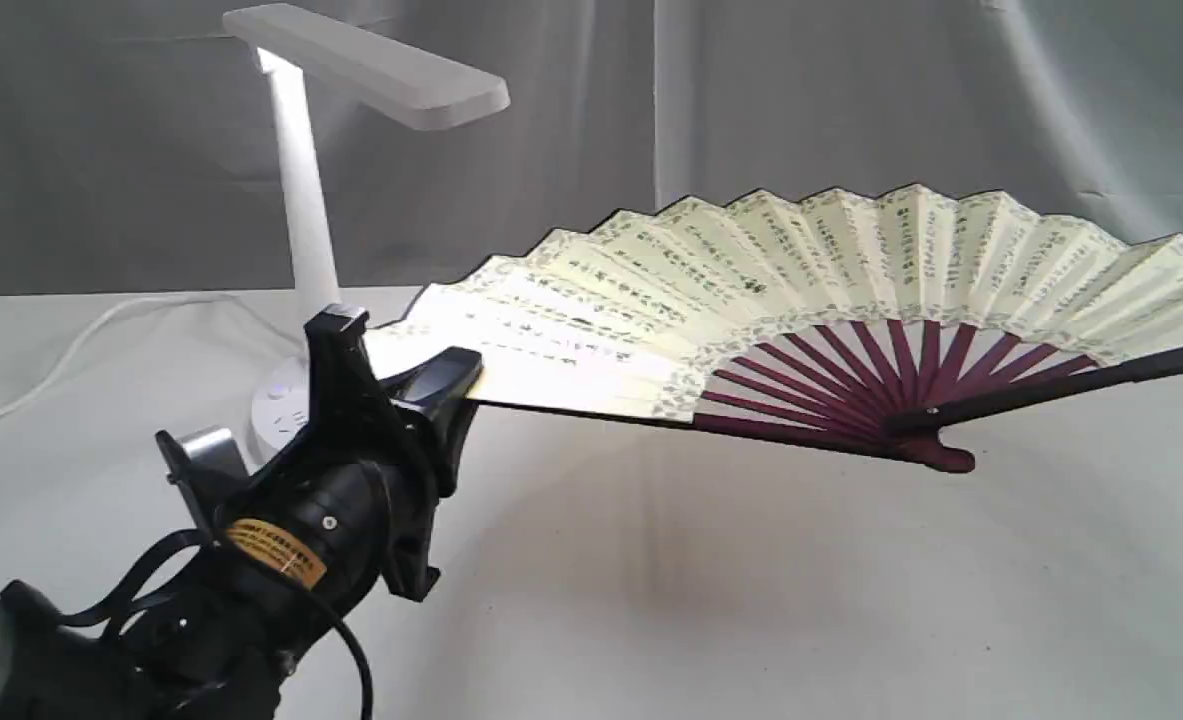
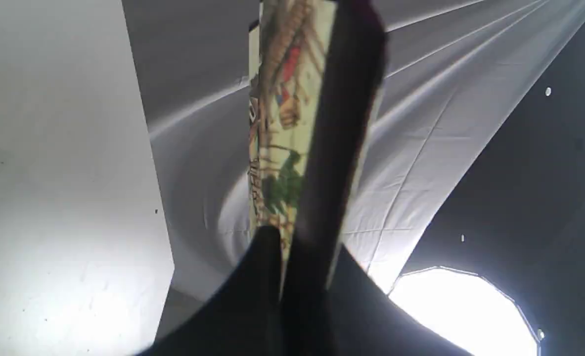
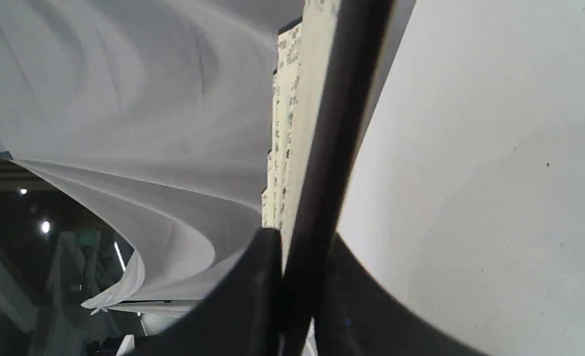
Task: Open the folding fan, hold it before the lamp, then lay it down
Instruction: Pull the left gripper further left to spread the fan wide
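Exterior view: the folding fan (image 1: 801,260) is spread wide open and held in the air above the white-clothed table (image 1: 701,620), its script side facing the camera. Its maroon ribs (image 1: 851,370) gather at the pivot (image 1: 941,455), low on the right. The left gripper (image 1: 454,385), at near left, is clamped on the outer end of the fan's left edge. The opposite dark guard (image 1: 1101,375) runs out of frame on the right. The lamp (image 1: 303,190) stands at far left, its flat head higher than the fan and its round base partly hidden behind the gripper. Its white cord (image 1: 61,355) trails off to the left. A grey curtain (image 1: 851,90) hangs behind everything.

Left wrist view: the left gripper (image 2: 302,247) pinches a dark guard (image 2: 344,113) between both black fingers. Beside the guard shows a pleat painted in green, red and brown (image 2: 287,123).

Right wrist view: the right gripper (image 3: 299,247) is closed tight on the other dark guard (image 3: 341,99), with cream pleats of small script (image 3: 287,138) just beside it and the pale table surface (image 3: 495,173) beyond.
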### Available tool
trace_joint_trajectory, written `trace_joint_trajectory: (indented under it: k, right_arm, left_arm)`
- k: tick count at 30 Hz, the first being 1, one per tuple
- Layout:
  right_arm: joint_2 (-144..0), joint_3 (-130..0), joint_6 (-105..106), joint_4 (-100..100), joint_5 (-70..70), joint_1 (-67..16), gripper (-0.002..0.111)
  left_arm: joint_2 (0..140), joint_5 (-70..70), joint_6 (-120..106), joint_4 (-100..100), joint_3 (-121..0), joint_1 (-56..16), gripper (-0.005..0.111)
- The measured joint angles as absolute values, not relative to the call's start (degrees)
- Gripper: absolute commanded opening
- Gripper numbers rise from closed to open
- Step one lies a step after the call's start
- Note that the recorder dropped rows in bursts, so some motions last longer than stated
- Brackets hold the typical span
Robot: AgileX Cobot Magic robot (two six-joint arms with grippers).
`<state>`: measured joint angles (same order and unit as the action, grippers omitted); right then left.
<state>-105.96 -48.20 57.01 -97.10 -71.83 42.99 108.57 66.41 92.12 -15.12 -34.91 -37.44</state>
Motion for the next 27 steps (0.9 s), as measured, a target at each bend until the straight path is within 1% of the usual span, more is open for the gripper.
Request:
trace_joint_trajectory:
  k: [8, 16, 21, 27]
  right_arm:
    - [-106.0, -47.9, 57.0, -96.6, -74.8, 42.9, 0.000]
    - [-105.4, -42.2, 57.2, -96.7, -74.8, 42.9, 0.000]
    - [-103.1, -41.2, 57.3, -95.7, -74.8, 42.6, 0.000]
    - [-99.8, -41.1, 57.3, -97.4, -74.8, 38.2, 0.000]
  left_arm:
    - [103.7, 66.4, 92.1, -15.1, -30.0, -37.4, 0.000]
    - [98.8, 65.8, 91.8, -15.5, -25.5, -37.4, 0.000]
    - [95.1, 65.6, 91.3, -16.2, -22.1, -37.8, 0.000]
    - [90.8, 65.5, 90.7, -19.8, -18.5, -37.9, 0.000]
